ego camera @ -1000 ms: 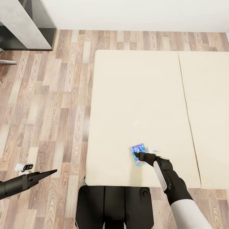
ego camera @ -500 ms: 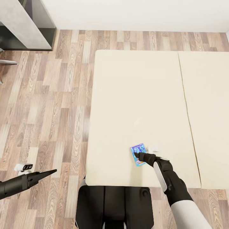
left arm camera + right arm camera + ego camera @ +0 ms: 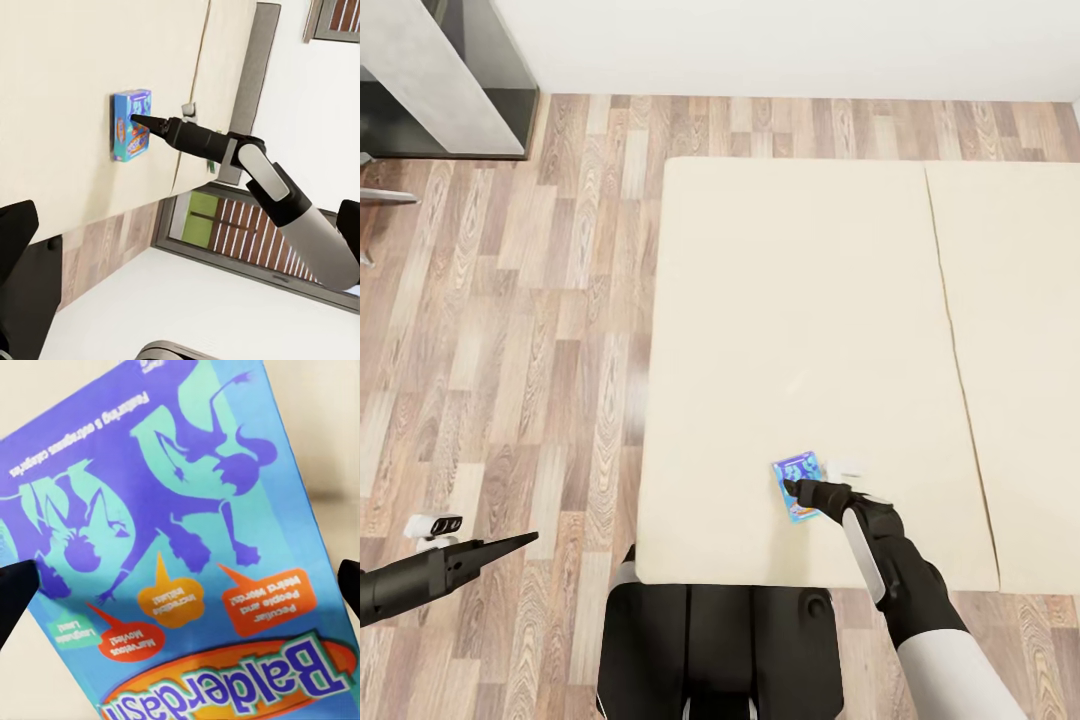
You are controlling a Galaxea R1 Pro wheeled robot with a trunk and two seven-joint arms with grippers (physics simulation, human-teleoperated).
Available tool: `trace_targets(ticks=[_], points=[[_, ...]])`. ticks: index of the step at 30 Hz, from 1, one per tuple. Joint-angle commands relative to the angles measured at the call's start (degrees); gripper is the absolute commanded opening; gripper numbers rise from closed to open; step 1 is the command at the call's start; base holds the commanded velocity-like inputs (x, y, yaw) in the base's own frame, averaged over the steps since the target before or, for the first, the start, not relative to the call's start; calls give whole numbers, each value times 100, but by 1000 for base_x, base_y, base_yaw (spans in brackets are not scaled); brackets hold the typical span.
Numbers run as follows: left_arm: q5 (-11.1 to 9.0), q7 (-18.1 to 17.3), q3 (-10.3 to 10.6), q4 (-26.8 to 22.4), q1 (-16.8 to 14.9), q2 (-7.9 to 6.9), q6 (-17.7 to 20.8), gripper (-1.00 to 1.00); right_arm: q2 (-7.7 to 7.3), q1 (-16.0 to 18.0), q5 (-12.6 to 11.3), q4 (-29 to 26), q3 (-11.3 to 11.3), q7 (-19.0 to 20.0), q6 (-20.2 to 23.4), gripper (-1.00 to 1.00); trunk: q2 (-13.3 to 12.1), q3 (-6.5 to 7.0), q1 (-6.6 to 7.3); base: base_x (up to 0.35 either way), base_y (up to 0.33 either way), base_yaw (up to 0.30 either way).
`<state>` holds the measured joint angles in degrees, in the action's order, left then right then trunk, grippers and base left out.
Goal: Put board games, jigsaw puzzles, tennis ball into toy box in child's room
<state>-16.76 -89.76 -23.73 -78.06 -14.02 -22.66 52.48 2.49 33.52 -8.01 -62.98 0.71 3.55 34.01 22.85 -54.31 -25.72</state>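
Right gripper [image 3: 792,487], seemingly spread open, poised over a blue board game [image 3: 796,476] on the bed [image 3: 800,300]; it should straddle both edges squarely before closing.

The blue board game [image 3: 798,484] is showing purple and turquoise silhouettes, orange speech bubbles and a "Balderdash" title in blue letters on an orange band [image 3: 225,690]. It is lying on the plain cream bed [image 3: 800,300], which is sitting on a grey-brown wood-plank floor [image 3: 510,350]. The black right gripper [image 3: 792,487] is giving way to a white forearm.
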Motion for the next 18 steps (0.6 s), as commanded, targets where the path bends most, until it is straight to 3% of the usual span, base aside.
trace_targets(ticks=[1, 18], points=[[6, -24, 2, 1, -4, -1, 60, 100, 6, -3, -78, 92, 8, 23, 27, 100, 7, -6, -6, 0, 19, 0], [6, -24, 0, 1, -4, 2, 60, 100, 14, -3, -87, 93, 8, 23, 27, 100, 7, -6, -6, 0, 4, 0]])
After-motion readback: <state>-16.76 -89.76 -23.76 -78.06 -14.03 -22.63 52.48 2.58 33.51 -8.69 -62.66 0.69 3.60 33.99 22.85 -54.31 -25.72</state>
